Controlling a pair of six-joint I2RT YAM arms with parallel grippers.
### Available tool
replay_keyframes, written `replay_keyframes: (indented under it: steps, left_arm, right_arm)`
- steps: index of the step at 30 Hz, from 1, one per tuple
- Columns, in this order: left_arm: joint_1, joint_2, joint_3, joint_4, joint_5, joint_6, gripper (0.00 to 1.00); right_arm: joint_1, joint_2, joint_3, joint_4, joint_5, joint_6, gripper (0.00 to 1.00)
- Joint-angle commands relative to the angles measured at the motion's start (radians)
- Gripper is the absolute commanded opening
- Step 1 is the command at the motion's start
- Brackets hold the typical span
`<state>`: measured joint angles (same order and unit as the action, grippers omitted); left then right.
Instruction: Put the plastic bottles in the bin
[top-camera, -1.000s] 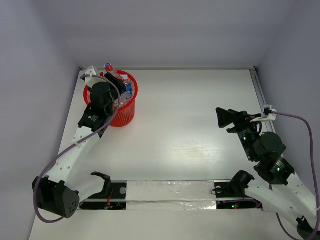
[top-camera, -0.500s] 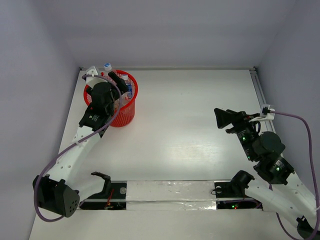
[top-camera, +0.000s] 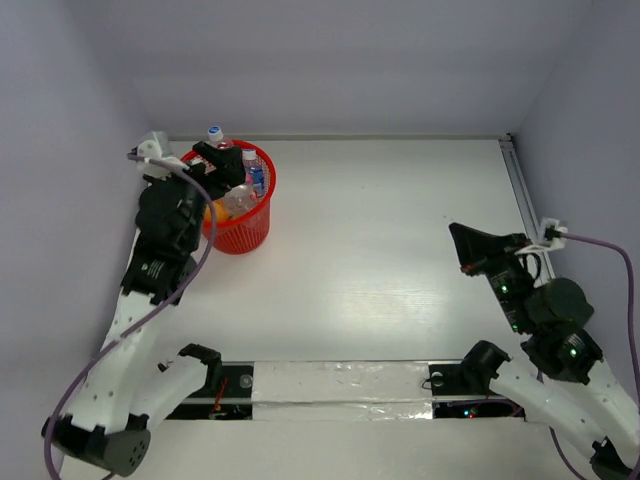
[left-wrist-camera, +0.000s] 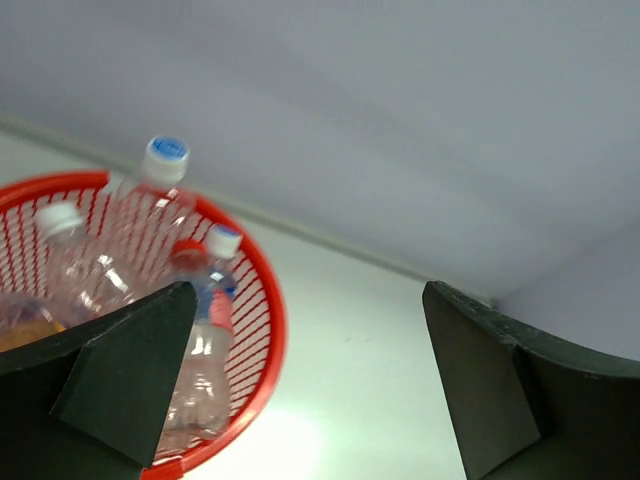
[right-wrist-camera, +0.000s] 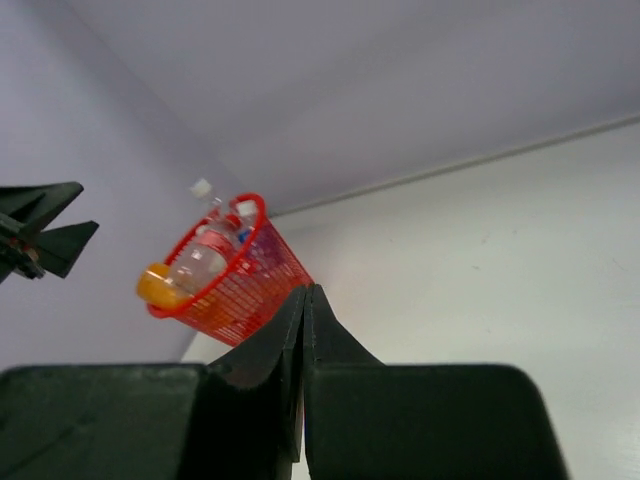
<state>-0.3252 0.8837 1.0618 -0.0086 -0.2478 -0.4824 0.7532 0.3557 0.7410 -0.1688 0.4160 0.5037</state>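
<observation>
From above, the plastic bottles (top-camera: 243, 186) lie heaped in the bin (top-camera: 246, 233), none showing elsewhere, the left gripper (top-camera: 218, 160) hovering over its rim. Left wrist: its jaws spread wide, holding nothing. Right wrist: the right gripper (right-wrist-camera: 305, 292) pressed closed, empty. Dropping seems finished; next, pull both arms clear
</observation>
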Motion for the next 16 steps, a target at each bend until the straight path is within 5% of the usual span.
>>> replay_keyframes:
  steps: [1, 3, 4, 5, 6, 8, 16]
  left_arm:
    - [0.003, -0.152, 0.072, 0.010, 0.131, 0.018, 0.99]
    - [0.003, -0.253, 0.061, 0.013, 0.139, 0.013, 0.99]
    - [0.003, -0.279, 0.046, 0.010, 0.136, 0.002, 0.99]
    - [0.003, -0.302, 0.040, 0.010, 0.137, -0.024, 0.99]
    - [0.003, -0.321, 0.035, -0.031, 0.148, -0.025, 0.99]
    - [0.003, -0.357, 0.015, -0.059, 0.168, -0.042, 0.99]
    - [0.003, -0.413, -0.091, -0.093, 0.173, 0.008, 0.99]
  right_arm:
    - [0.005, -0.150, 0.133, -0.026, -0.030, -0.069, 0.03]
    - [0.005, -0.225, 0.178, -0.070, 0.007, -0.096, 0.24]
    - [0.005, -0.244, 0.205, -0.080, 0.023, -0.103, 0.45]
    - [0.005, -0.257, 0.212, -0.093, 0.033, -0.108, 0.78]
    - [0.005, -0.268, 0.212, -0.095, 0.049, -0.113, 0.87]
    - [0.005, -0.270, 0.184, -0.089, 0.098, -0.111, 0.96]
    - [0.005, -0.176, 0.161, -0.052, 0.078, -0.063, 0.96]
